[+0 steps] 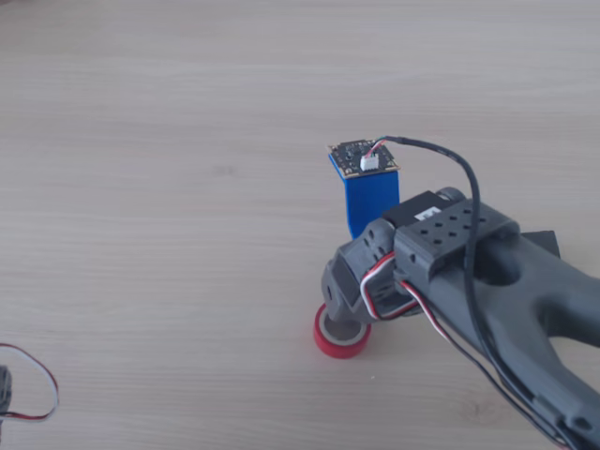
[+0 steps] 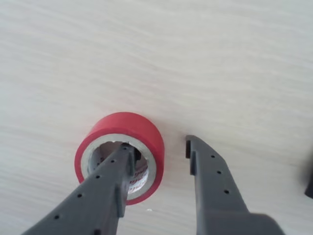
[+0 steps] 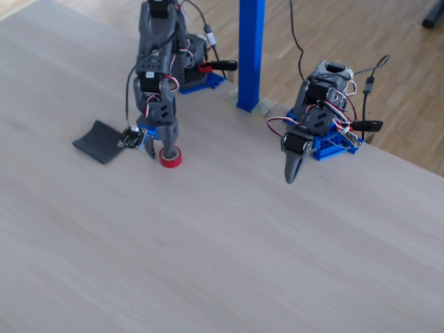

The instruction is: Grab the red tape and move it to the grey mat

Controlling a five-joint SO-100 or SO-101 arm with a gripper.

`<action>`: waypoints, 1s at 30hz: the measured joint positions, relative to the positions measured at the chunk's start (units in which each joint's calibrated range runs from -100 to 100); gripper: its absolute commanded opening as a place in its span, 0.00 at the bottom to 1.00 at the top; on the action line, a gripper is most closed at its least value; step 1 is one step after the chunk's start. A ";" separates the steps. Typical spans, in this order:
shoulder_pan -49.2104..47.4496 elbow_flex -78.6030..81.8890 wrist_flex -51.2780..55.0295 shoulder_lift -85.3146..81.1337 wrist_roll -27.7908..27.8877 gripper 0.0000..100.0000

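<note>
The red tape [image 2: 129,128] lies flat on the pale wooden table. In the wrist view my gripper [image 2: 157,145] is open and straddles the roll's right wall. The left finger [image 2: 105,188] reaches into the open centre, and the right finger [image 2: 210,181] stands outside with a small gap to the roll. In the other view the gripper [image 1: 345,314] sits right on top of the tape [image 1: 339,343]. In the fixed view the tape [image 3: 171,159] lies under the gripper [image 3: 164,148]. The grey mat [image 3: 100,141] lies flat to its left, a short way off.
A second arm [image 3: 300,142] stands at the right in the fixed view, its gripper pointing down. A blue post [image 3: 250,52] rises at the table's back edge. A thin red-and-black wire loop [image 1: 37,389] lies at the lower left of the other view.
</note>
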 measured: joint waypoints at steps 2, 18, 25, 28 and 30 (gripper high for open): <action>0.00 -0.18 0.00 0.08 0.00 0.09; -1.24 0.00 0.00 -6.74 -0.05 0.02; 1.99 2.69 0.08 -17.74 0.00 0.02; 4.80 4.83 0.08 -22.48 0.00 0.02; 6.29 6.89 0.08 -25.48 0.00 0.02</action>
